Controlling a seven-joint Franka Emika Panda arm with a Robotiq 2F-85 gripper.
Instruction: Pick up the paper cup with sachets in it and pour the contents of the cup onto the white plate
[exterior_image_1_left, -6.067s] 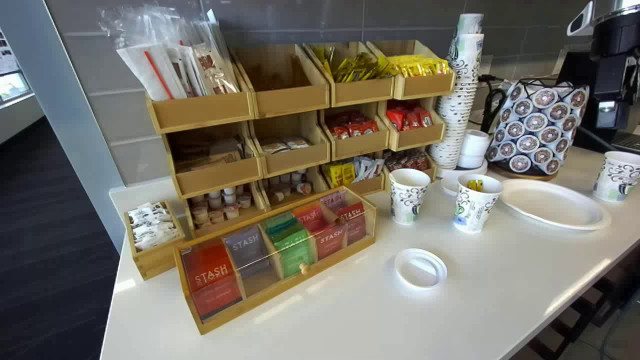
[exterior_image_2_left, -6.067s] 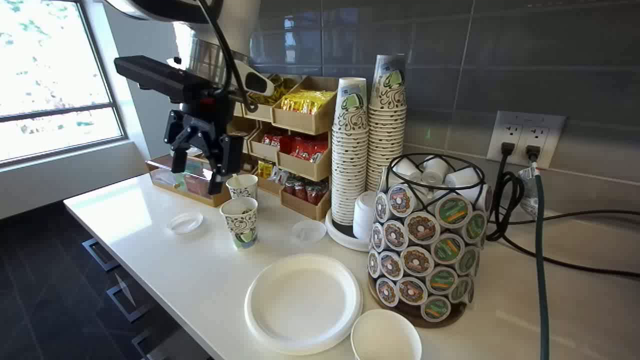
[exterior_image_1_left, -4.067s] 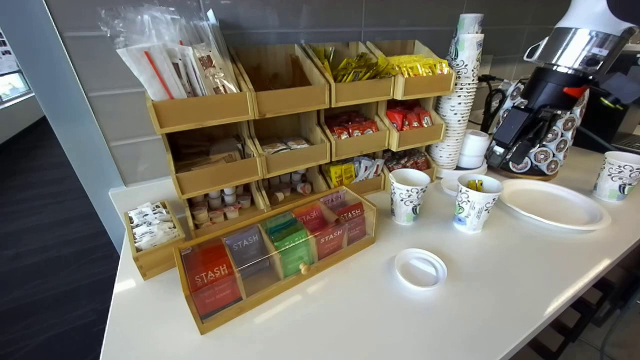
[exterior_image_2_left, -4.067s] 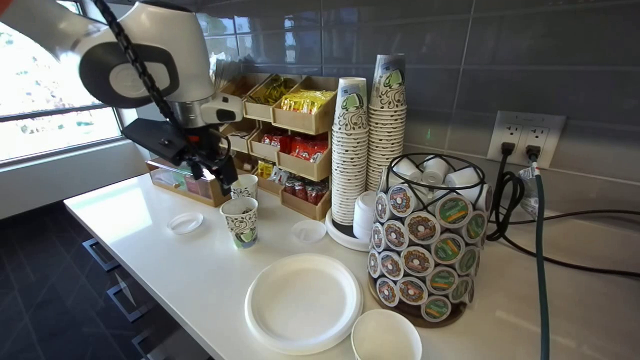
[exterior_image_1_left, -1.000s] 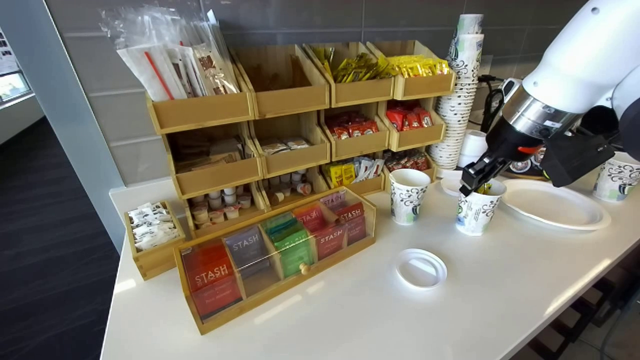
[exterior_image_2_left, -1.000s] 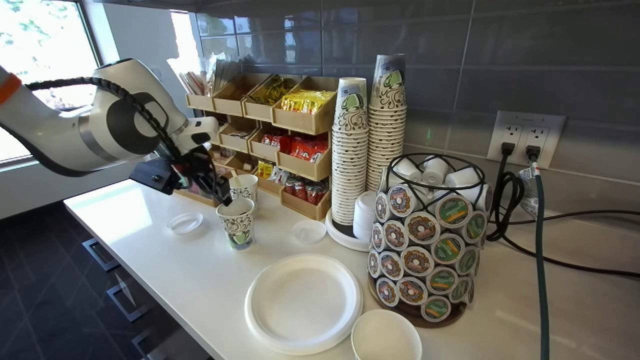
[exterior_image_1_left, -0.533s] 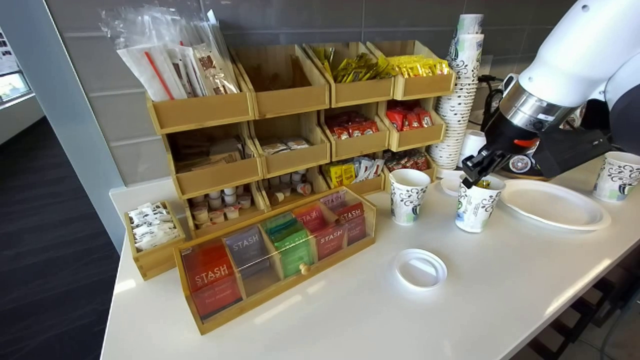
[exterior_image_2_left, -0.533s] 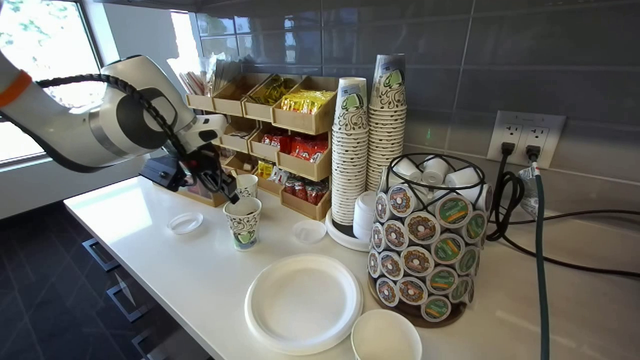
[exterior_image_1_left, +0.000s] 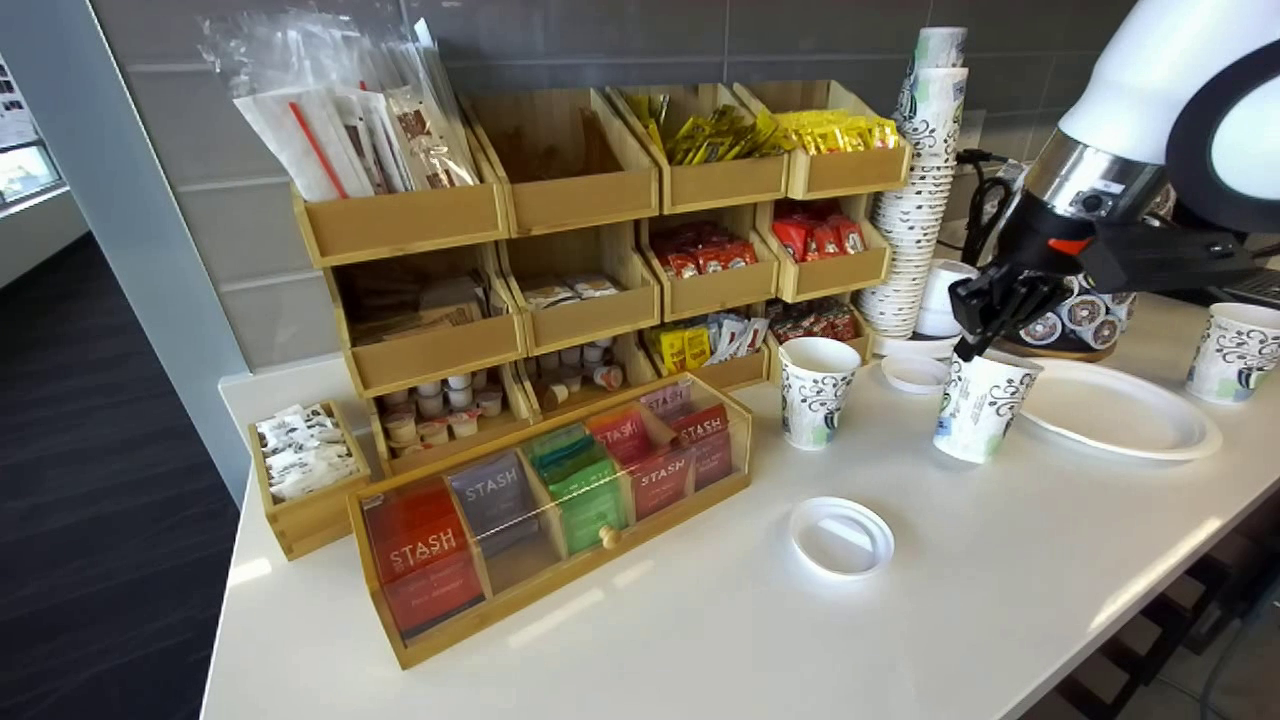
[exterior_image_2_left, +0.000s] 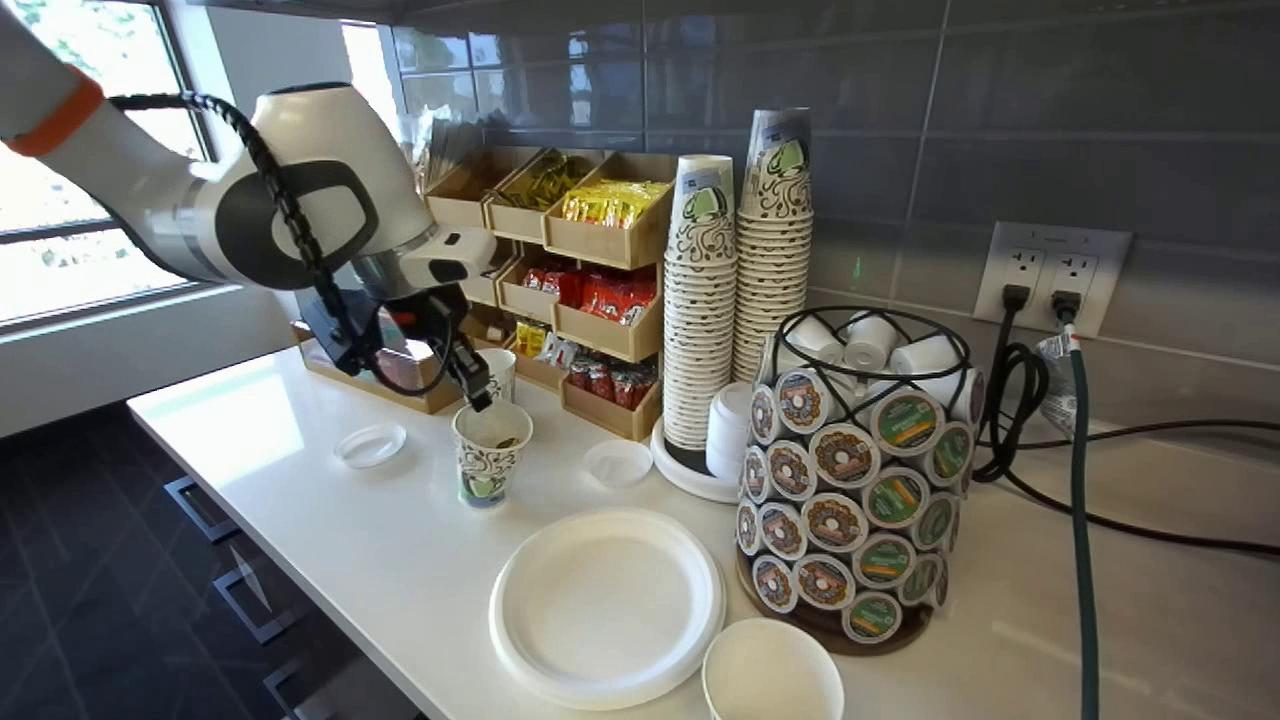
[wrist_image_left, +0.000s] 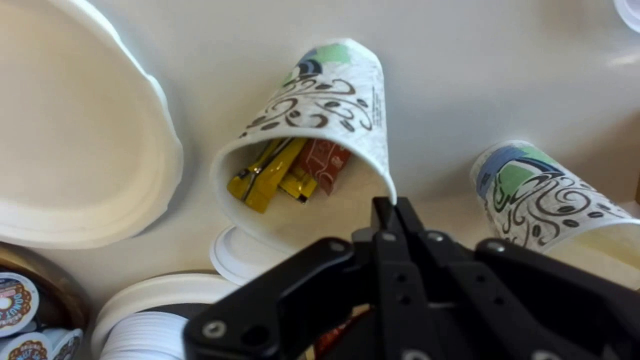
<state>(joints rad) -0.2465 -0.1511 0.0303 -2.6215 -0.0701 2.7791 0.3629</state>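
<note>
One paper cup has just moved a little closer to the white plate and is now near it, leaning that way, its rim pinched in the gripper. This suggests the grip is holding and the carry is starting, with the pour yet to come; whether the base is off the counter I cannot tell. Inside the cup lie yellow sachets and a reddish-brown sachet. A second cup stands nearby, its contents unclear. Wooden bins carry yellow packets and red packets; the tea box holds tea bags.
</note>
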